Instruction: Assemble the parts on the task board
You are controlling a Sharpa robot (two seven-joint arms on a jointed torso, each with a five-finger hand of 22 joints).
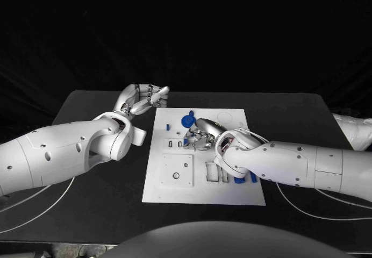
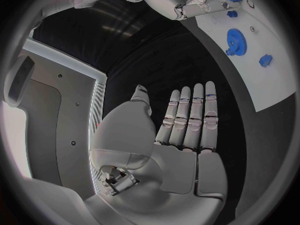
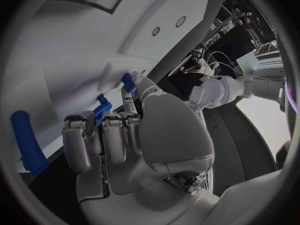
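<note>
The white task board [image 1: 233, 193] lies in the middle of the black table. A blue gear [image 1: 188, 119] stands near its far edge, also seen as the gear [image 2: 237, 41] with a small blue part [image 2: 265, 60] beside it. My right hand [image 1: 203, 135] is low over the board's middle with its fingers curled. In the right wrist view the right hand [image 3: 119, 135] pinches a small smooth blue part [image 3: 103, 106] between thumb and fingers, against the board [image 3: 75, 45]. My left hand [image 1: 143, 99] hovers off the board's far left corner. Its straight fingers [image 2: 187, 120] hold nothing.
More blue parts [image 1: 240, 179] lie on the board under my right forearm, and a thin blue one [image 1: 167, 127] stands near the left edge. A blue rod [image 3: 28, 145] lies on the board close to the right hand. Bare black table surrounds the board.
</note>
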